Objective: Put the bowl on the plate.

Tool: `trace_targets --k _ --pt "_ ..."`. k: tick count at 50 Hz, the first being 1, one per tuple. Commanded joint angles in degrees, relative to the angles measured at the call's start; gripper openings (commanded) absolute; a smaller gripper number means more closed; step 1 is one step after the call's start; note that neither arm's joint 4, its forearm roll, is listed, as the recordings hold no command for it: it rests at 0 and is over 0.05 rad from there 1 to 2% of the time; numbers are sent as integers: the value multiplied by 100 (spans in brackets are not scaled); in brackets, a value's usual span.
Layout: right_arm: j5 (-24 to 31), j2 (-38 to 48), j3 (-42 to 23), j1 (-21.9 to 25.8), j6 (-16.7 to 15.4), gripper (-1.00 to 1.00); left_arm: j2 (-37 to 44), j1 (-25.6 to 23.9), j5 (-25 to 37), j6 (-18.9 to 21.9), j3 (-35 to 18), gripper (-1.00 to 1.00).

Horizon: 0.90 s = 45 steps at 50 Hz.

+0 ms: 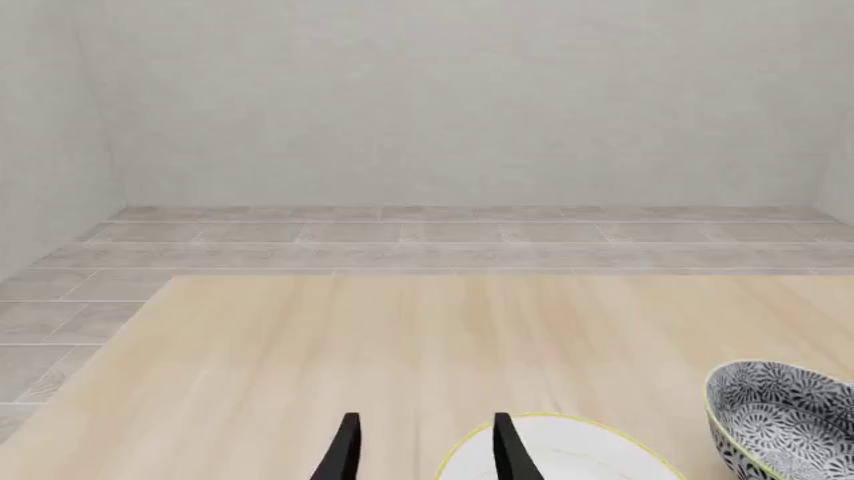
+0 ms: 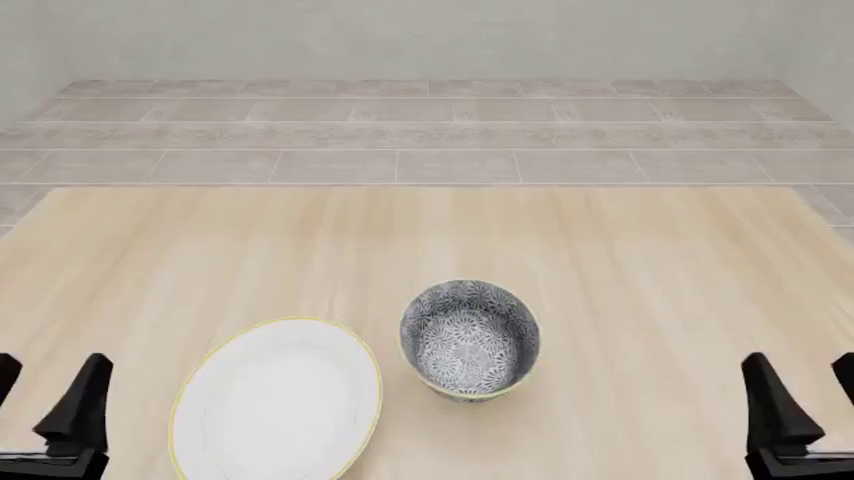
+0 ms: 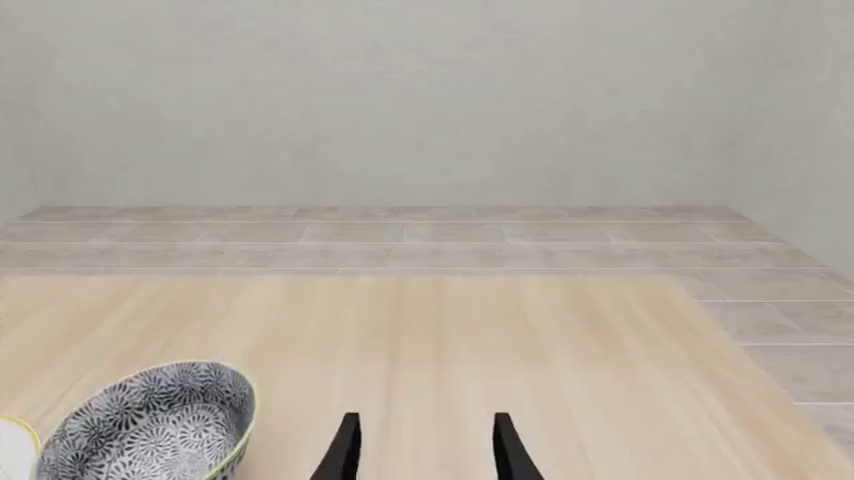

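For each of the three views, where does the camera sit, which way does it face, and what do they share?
Front: above and behind the arms, looking down at the plate, bowl, left gripper and right gripper.
Left wrist: behind the left gripper, facing forward.
Right wrist: behind the right gripper, facing forward.
All three show the bowl and plate.

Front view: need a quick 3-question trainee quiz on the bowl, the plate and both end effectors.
1. True or false: the bowl already sits on the plate.
2. Seen from the front, which lies further left: A) bowl B) plate?
3. Fill in: the left end effector and right end effector are both ____ and hold nothing.

Key: 1 false, the bowl stands on the table beside the plate. 2 B. 3 open.
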Motion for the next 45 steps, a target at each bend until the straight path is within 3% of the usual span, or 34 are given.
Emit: trace_targets --k 1,25,29,33,34,35,38,40,43,45 --pt "-19 52 -43 15 16 100 0 0 0 0 0 100" --pt "-145 153 -120 34 172 100 0 0 0 0 0 100" --pt "26 190 -442 44 376 100 0 0 0 0 0 100" --pt "78 359 -710 139 370 100 0 0 0 0 0 100" --pt "48 535 -831 380 628 100 0 0 0 0 0 100" --pt "116 466 -927 405 636 100 0 0 0 0 0 100" --pt "96 791 -1216 553 408 100 0 0 0 0 0 100" --pt "-91 1470 -1368 587 338 100 0 0 0 0 0 100" --pt "43 1750 -1693 709 -98 100 0 0 0 0 0 100" --pt "196 2165 -1970 802 -213 100 0 0 0 0 0 100"
